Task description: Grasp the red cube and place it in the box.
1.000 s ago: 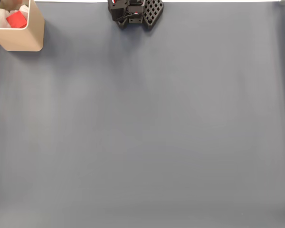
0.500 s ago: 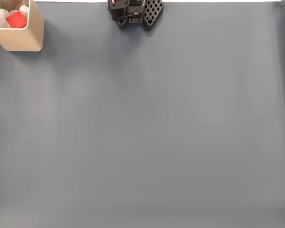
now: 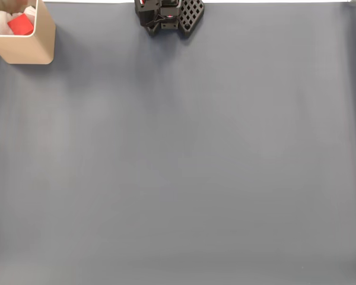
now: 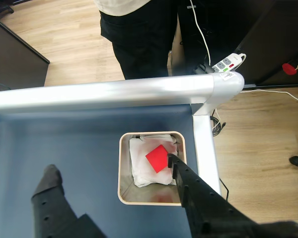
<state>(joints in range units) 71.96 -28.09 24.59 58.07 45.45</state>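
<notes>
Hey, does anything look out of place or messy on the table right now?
Nothing stands out. The small red cube lies on crumpled white material inside the beige square box, which sits upright at the blue-grey mat's corner. The black claw hangs open above it.

a bright red cube [image 4: 157, 158] on white material in a beige box [image 4: 123, 171], over a blue-grey mat [image 3: 190, 166].

No legible text, labels, brands, numbers or signs found in the fixed view or the wrist view. Coloured switches noted on the power strip [image 4: 224, 63] on the floor beyond the table's far right corner in the wrist view; no markings readable there.
</notes>
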